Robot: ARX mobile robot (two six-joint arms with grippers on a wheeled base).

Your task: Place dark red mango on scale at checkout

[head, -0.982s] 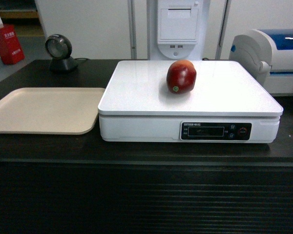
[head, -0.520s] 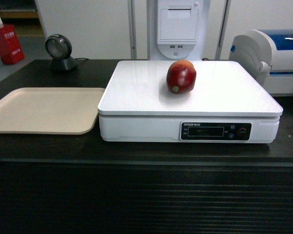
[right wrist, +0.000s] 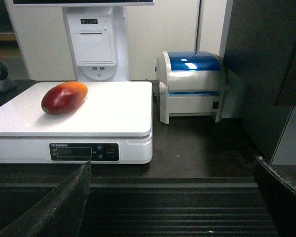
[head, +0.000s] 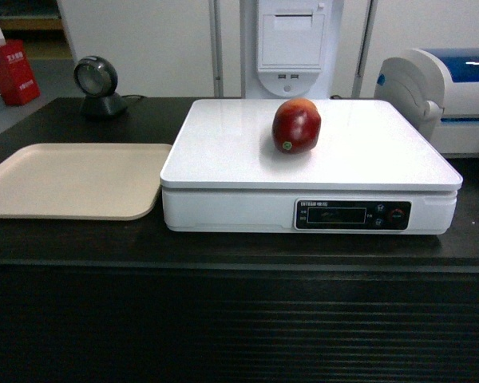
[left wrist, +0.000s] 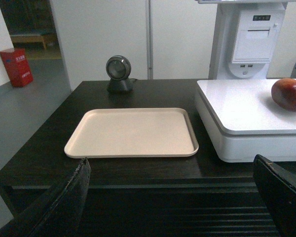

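Note:
The dark red mango [head: 296, 125] lies on the white platform of the scale [head: 223, 152], green sticker facing front; it also shows as the mango [left wrist: 289, 94] and the mango [right wrist: 64, 97] in the wrist views. The scale [right wrist: 113, 113] stands on the dark checkout [head: 239, 319] counter. Neither arm appears in the head view. My left gripper [left wrist: 171, 165] hangs open in front of the ribbed counter panel, empty. My right gripper [right wrist: 172, 165] is open too, well back from the scale [left wrist: 237, 113], with nothing between its fingers.
A beige tray [head: 72, 179] lies left of the scale. A round black scanner [head: 97, 86] stands at the back left, a white receipt printer column [head: 291, 40] behind the scale, and a white-and-blue label printer [head: 443, 96] at the right. A red box [head: 12, 72] sits far left.

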